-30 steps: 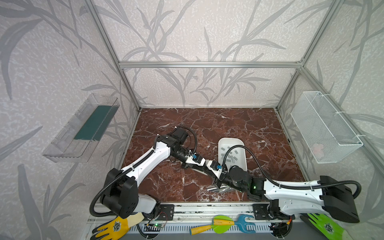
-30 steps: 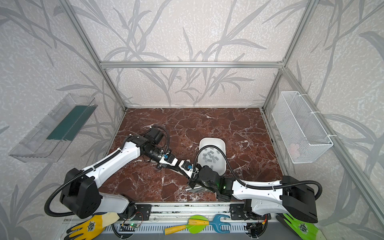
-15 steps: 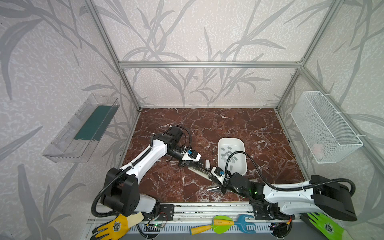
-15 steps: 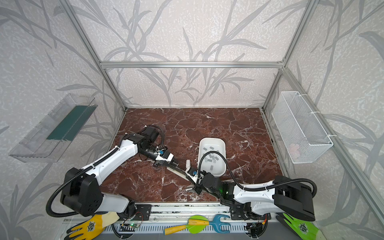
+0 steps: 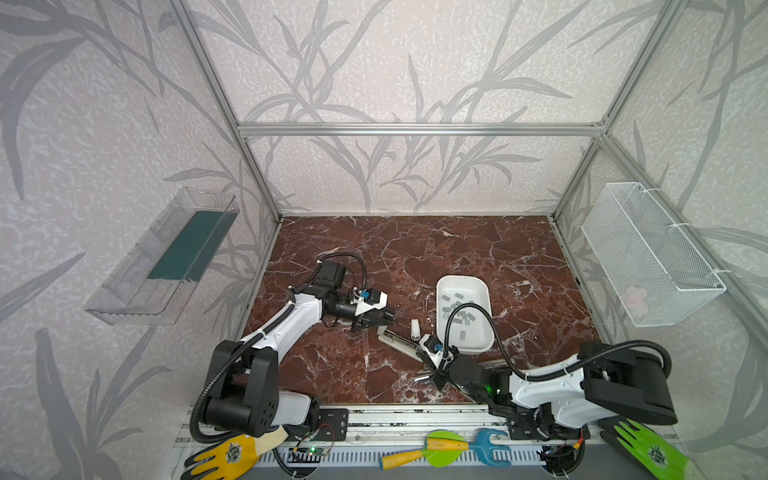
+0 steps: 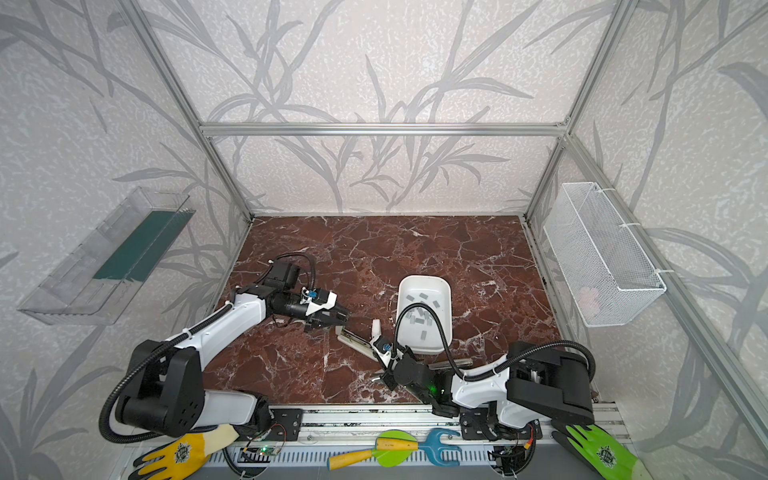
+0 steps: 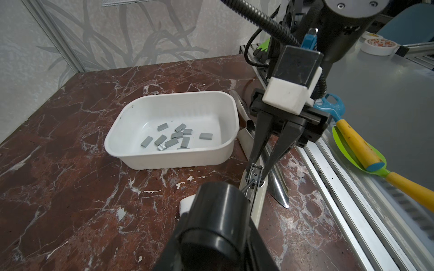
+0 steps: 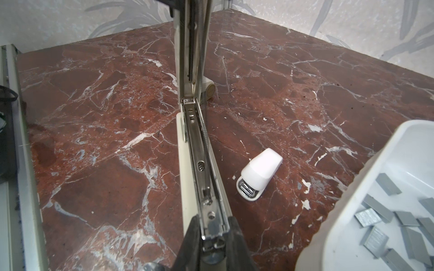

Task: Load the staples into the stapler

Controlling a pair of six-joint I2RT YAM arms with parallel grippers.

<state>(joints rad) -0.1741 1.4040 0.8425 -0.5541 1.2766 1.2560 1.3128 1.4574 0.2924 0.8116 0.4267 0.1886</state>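
The stapler (image 5: 399,343) lies opened on the marble floor between my grippers, its metal channel (image 8: 202,169) bare and its upper arm (image 8: 190,47) standing up. My right gripper (image 8: 212,225) is shut on the channel's near end, as the left wrist view confirms (image 7: 257,169). At the far end my left gripper (image 5: 384,320) is shut where the raised arm stands; a black rounded part (image 7: 216,211) hides its jaws in its wrist view. The staples (image 5: 459,311) lie loose in a white tray (image 7: 183,93) beside the stapler. A small white cap (image 8: 258,178) lies between tray and stapler.
A wire mesh basket (image 5: 652,257) hangs on the right wall and a clear shelf (image 5: 162,257) on the left wall. Gloves and plastic toy tools (image 5: 440,451) lie on the front rail. The right arm's cable (image 5: 469,316) arches over the tray.
The left gripper has drawn back to the left, and the right gripper has moved toward the front edge with the stapler's end. The stapler now lies stretched out between them.
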